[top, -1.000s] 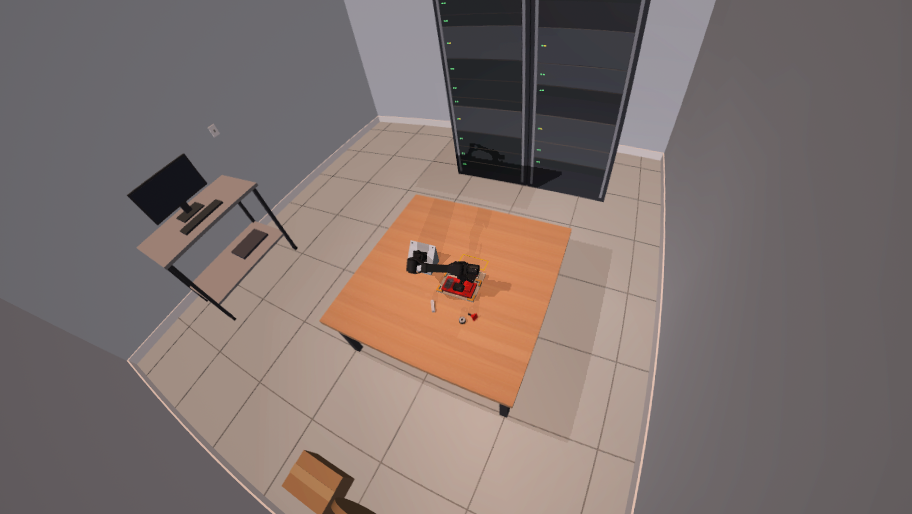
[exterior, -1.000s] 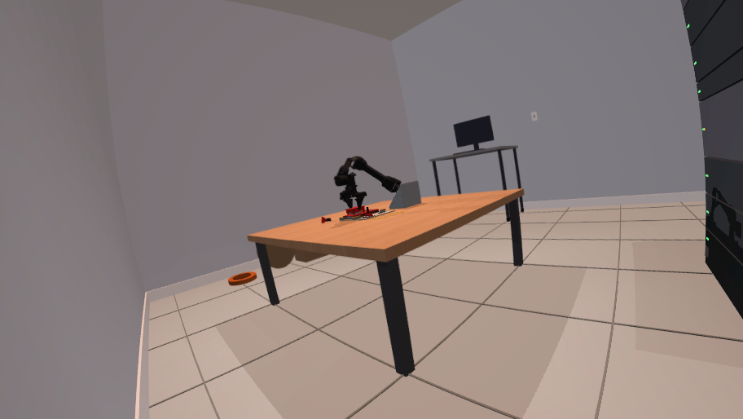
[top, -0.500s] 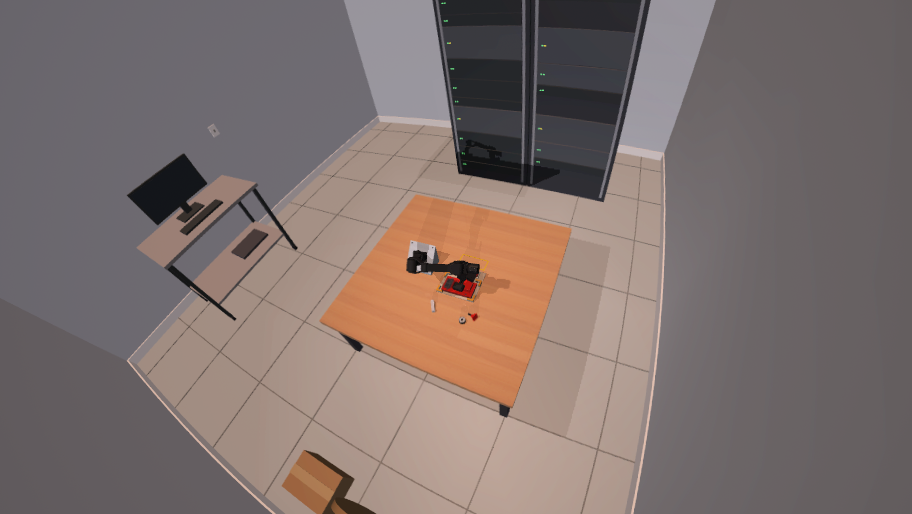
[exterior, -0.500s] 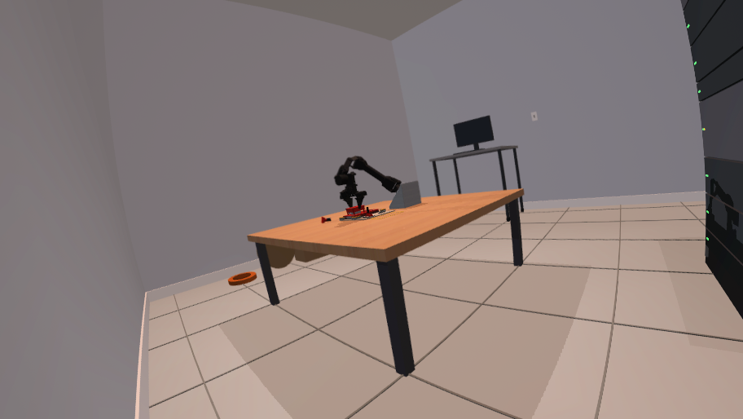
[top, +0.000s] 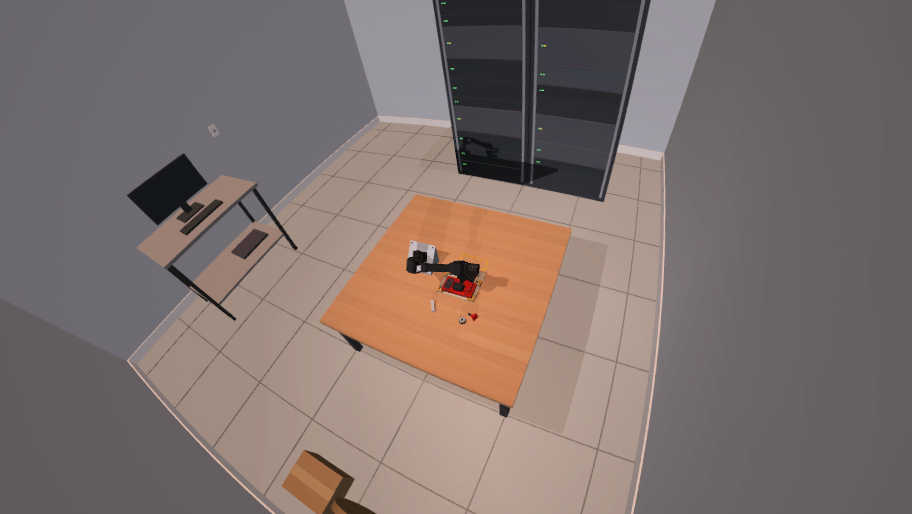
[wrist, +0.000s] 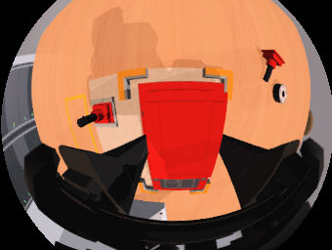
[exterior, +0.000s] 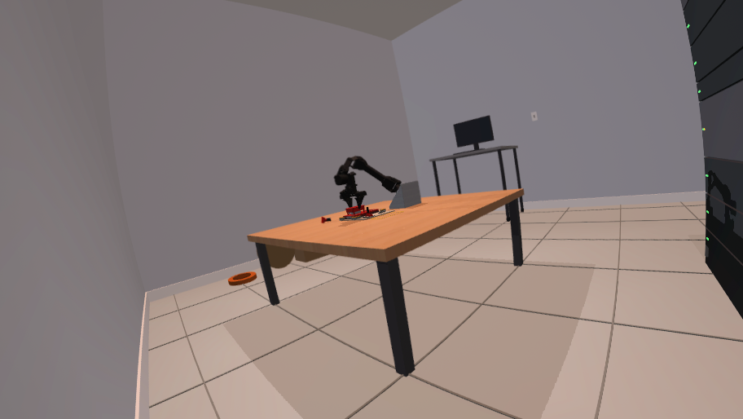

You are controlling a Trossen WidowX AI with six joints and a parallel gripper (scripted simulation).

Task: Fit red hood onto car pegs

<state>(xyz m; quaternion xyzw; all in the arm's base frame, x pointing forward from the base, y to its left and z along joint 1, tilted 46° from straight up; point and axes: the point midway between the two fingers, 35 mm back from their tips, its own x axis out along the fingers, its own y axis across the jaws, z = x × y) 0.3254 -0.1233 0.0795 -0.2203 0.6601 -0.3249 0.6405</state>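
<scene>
My gripper [wrist: 183,137] [top: 464,275] [exterior: 353,203] is shut on the red hood [wrist: 183,130] [top: 465,283] [exterior: 353,210], with a finger on each long side of it. In the wrist view the hood fills the middle and covers the car chassis and the engine below it. The orange corner marks of the jig [wrist: 130,77] [top: 477,292] show around the hood's corners. The pegs and the corner holes are hidden. In the exterior view the hood sits low over the jig [exterior: 380,213]; I cannot tell whether it rests flat on the deck.
A small red part [wrist: 273,61] [top: 473,316] [exterior: 325,220] and a dark wheel [wrist: 280,93] [top: 461,319] lie on the wooden table [top: 408,300] to the right of the jig. A red-and-black piece [wrist: 99,116] sits left of the hood. A white piece [top: 433,306] lies nearer the front.
</scene>
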